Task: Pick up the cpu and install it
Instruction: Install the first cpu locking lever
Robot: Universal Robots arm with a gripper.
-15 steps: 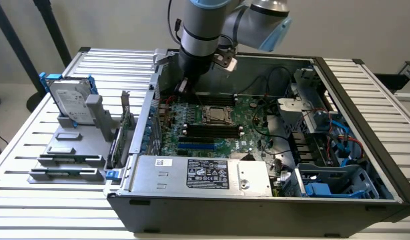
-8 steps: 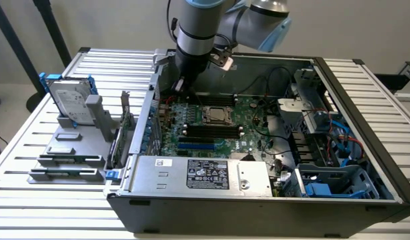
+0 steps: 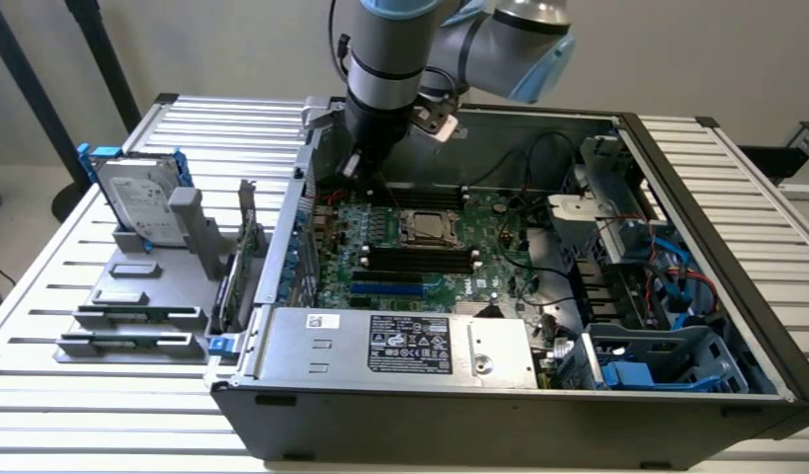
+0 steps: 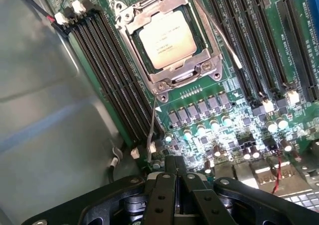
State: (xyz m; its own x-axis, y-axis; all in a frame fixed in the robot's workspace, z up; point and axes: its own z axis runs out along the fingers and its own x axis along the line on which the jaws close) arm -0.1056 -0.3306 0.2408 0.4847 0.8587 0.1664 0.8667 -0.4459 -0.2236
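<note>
- The robot arm (image 3: 384,59) reaches down from above into the open computer case (image 3: 720,212), which lies on its side on a slatted metal table (image 3: 61,415).
- The gripper (image 3: 356,168) hangs over the far edge of the green motherboard (image 3: 499,259), toward the exterior view's left of the socket and clear of it.
- In the wrist view the gripper (image 4: 175,161) has its two black fingers (image 4: 163,187) pressed flat against each other, with nothing held between them.
- The cpu (image 3: 427,228) sits in the socket near the middle of the motherboard, apart from the gripper.
- Seen from the wrist, the cpu (image 4: 167,39) lies flat with its pale silvery top facing up, and the metal socket frame (image 4: 199,68) surrounds it on all sides.
- A thin wire lever (image 4: 151,128) runs from the corner of the frame nearest the gripper toward the fingertips; a second wire lever (image 4: 215,33) lies along the opposite side of the socket.
- Rows of empty black memory slots (image 4: 112,78) flank the socket on both sides; in the exterior view one set of slots (image 3: 411,259) lies just in front of the cpu.
- A grey power supply (image 3: 397,344) with a label fills the near part of the case, and a blue drive cage (image 3: 655,373) sits at its near corner on the exterior view's right.
- Outside the case, on the exterior view's left, a silver hard drive (image 3: 134,202) in a blue frame stands upright in a grey holder (image 3: 127,318).
</note>
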